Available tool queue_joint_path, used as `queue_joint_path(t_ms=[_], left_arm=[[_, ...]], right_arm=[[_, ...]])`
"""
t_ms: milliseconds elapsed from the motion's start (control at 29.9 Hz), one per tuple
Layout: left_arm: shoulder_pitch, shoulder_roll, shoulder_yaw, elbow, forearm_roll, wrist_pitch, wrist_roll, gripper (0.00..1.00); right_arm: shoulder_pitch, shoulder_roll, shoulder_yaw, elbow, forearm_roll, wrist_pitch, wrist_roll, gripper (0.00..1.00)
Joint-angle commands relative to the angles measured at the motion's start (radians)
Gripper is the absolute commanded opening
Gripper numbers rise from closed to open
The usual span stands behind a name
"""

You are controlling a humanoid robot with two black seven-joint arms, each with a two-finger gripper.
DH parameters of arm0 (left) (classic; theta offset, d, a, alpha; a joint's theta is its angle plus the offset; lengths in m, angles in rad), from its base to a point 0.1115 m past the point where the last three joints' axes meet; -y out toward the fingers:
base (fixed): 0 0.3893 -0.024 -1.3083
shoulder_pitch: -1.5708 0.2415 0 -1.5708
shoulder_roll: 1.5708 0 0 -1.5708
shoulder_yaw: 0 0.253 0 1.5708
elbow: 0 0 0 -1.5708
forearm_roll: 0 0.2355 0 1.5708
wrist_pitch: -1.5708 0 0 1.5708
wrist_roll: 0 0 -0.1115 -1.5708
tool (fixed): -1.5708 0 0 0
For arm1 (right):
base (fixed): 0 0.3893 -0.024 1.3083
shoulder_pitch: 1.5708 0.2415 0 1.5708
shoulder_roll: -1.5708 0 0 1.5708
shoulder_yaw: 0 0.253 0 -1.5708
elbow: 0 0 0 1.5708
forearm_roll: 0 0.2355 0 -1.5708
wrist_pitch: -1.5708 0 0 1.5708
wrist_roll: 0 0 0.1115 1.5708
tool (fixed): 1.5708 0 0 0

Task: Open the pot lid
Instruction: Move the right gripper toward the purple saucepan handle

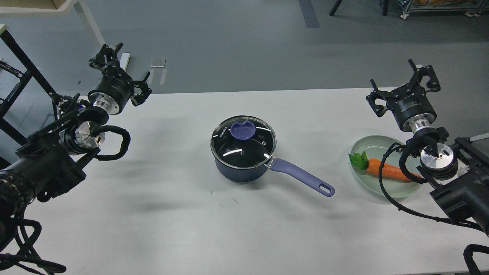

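White tabletop (191,229) is seen nearest, bare in front. At its middle a small dark navy saucepan (238,172) is stood, its long lavender handle (301,177) pointed toward the right front. On it a round clear glass lid (243,142) with a purple knob (243,130) is seated (closed). To the right, an orange carrot (386,170) is laid on a pale green glass plate (365,147). Farther back, the left gripper (126,67) and right gripper (403,82) are held spread, grasping nothing, well apart from the saucepan.
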Motion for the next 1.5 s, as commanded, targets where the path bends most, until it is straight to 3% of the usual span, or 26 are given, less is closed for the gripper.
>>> queue_joint_path(t_ms=[0, 368, 802, 1204, 1371, 1471], left_arm=[[0.000, -0.001, 0.005, 0.000, 0.002, 0.008, 0.000, 0.99], [-0.005, -0.002, 0.008, -0.002, 0.004, 0.009, 0.002, 0.99], [-0.005, 0.003, 0.009, -0.002, 0.005, 0.000, 0.003, 0.99], [-0.015, 0.032, 0.015, -0.003, 0.010, 0.000, 0.017, 0.99], [-0.014, 0.027, 0.014, -0.005, 0.033, -0.003, 0.014, 0.99], [-0.014, 0.024, 0.014, -0.003, 0.033, -0.004, 0.014, 0.99]], right_arm=[[0.000, 0.002, 0.005, -0.005, 0.000, -0.004, 0.001, 1.00], [0.017, -0.068, -0.059, 0.030, -0.048, -0.003, -0.001, 1.00], [0.123, -0.305, -0.212, 0.357, -0.584, -0.109, -0.004, 1.00], [0.574, -0.346, -0.826, 0.553, -1.021, -0.162, -0.013, 1.00], [0.683, -0.331, -0.994, 0.661, -1.253, -0.164, -0.057, 1.00], [0.730, -0.331, -1.076, 0.701, -1.330, -0.164, -0.061, 1.00]])
